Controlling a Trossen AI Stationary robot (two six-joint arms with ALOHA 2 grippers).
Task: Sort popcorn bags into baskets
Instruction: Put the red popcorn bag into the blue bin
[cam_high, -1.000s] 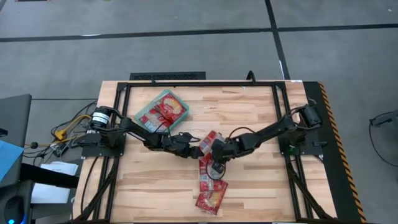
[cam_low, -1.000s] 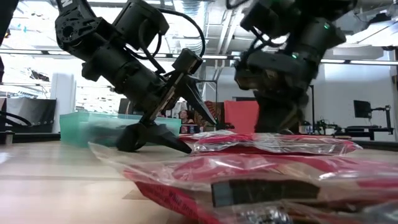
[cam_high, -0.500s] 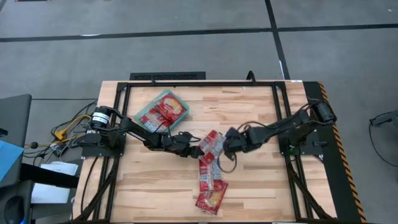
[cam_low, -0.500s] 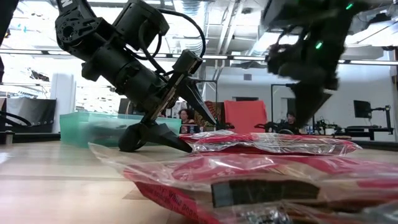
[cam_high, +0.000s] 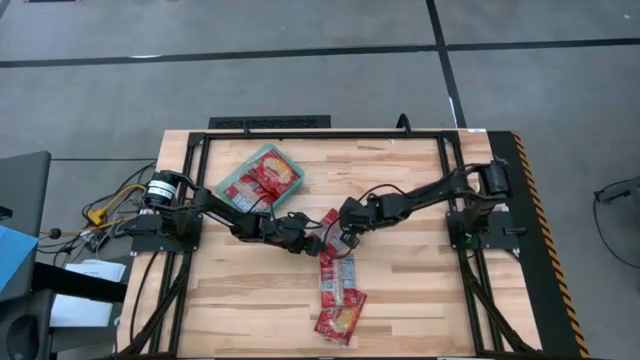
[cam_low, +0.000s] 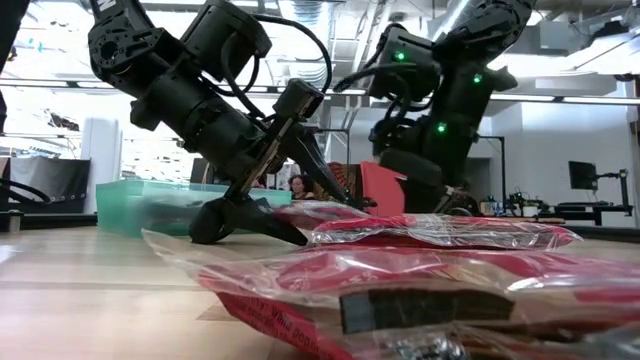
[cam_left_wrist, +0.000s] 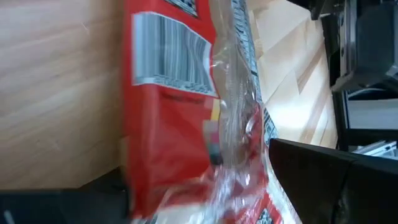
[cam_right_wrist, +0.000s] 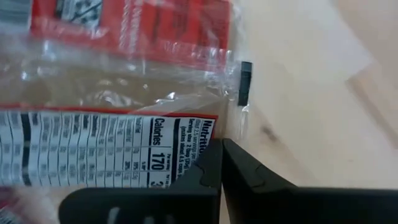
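A teal tray (cam_high: 228, 186) at the far left holds red popcorn bags (cam_high: 268, 175). Three more red bags lie mid-table in a row running toward the near edge. The farthest of them (cam_high: 337, 228) has one end between the open fingers of my left gripper (cam_high: 322, 238), which comes from the left. The left wrist view shows this bag (cam_left_wrist: 186, 93). My right gripper (cam_high: 345, 220) is shut and reaches in from the right. Its tips (cam_right_wrist: 221, 149) are at that bag's clear-wrapped edge (cam_right_wrist: 186, 99). My left gripper lies slanted from the table's left, its lower finger (cam_low: 262, 226) on the wood. The bag's end (cam_low: 305, 208) sits above that finger and below the upper finger (cam_low: 325, 180). Whether the fingers touch it, I cannot tell. My right gripper has its shut fingertips (cam_right_wrist: 211, 163) over the bag's nutrition-label side (cam_right_wrist: 155, 140), near a corner. Whether they touch the wrap or pinch it, I cannot tell.
Two more bags (cam_high: 335, 275) (cam_high: 340, 318) lie overlapping toward the near edge. One fills the low view's foreground (cam_low: 420, 290). The tray also shows in the low view (cam_low: 130, 205). A black frame (cam_high: 330, 132) runs around the table. Bare wood lies at the near left and the far right.
My right gripper has gone from the middle bags toward the far edge. It has come down at the bag by my left gripper. That bag's end at the left gripper now stands slightly higher.
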